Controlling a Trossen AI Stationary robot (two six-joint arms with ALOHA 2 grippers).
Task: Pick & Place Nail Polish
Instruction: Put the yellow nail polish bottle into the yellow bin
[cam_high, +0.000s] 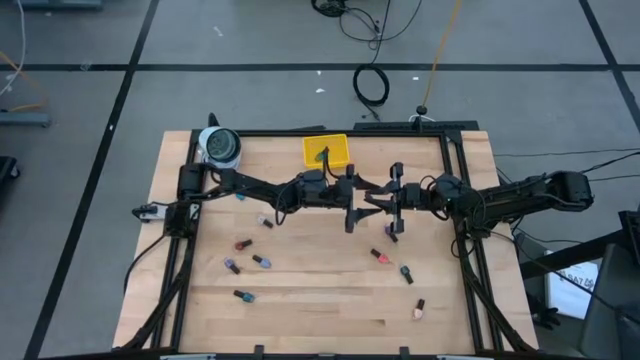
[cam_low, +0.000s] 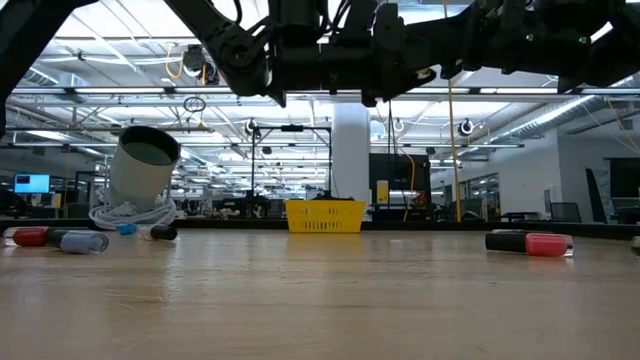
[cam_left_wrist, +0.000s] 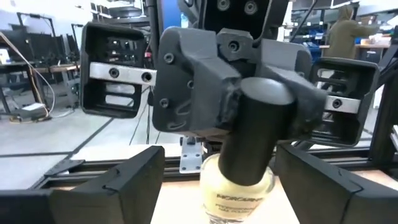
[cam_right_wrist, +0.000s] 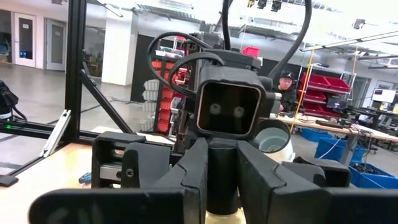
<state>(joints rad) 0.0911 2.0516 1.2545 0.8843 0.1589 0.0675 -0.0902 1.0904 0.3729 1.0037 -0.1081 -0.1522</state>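
My two grippers meet tip to tip above the middle of the table. My right gripper (cam_high: 390, 202) is shut on a nail polish bottle (cam_left_wrist: 239, 186) with a black cap and a pale yellow body. My left gripper (cam_high: 352, 202) is open, and its two fingers (cam_left_wrist: 124, 186) stand on either side of the bottle's body without touching it. Several other nail polish bottles (cam_high: 242, 243) lie on their sides on the wooden table. The yellow tray (cam_high: 326, 150) stands at the far edge, with a white open-topped container at the far left. My right gripper pinches the bottle's black cap (cam_left_wrist: 258, 130) between its two fingers (cam_left_wrist: 186, 87). The fingers come in about level from the table's right side. The bottle is lifted clear of the table, its pale body pointing toward my left gripper.
Loose bottles lie at the near left (cam_high: 243, 295) and near right (cam_high: 406, 272), and one lies just below my right gripper (cam_high: 391, 232). A black frame (cam_high: 458, 200) runs round the table. In the low view, bottles lie at the left (cam_low: 60, 238) and right (cam_low: 530, 243).
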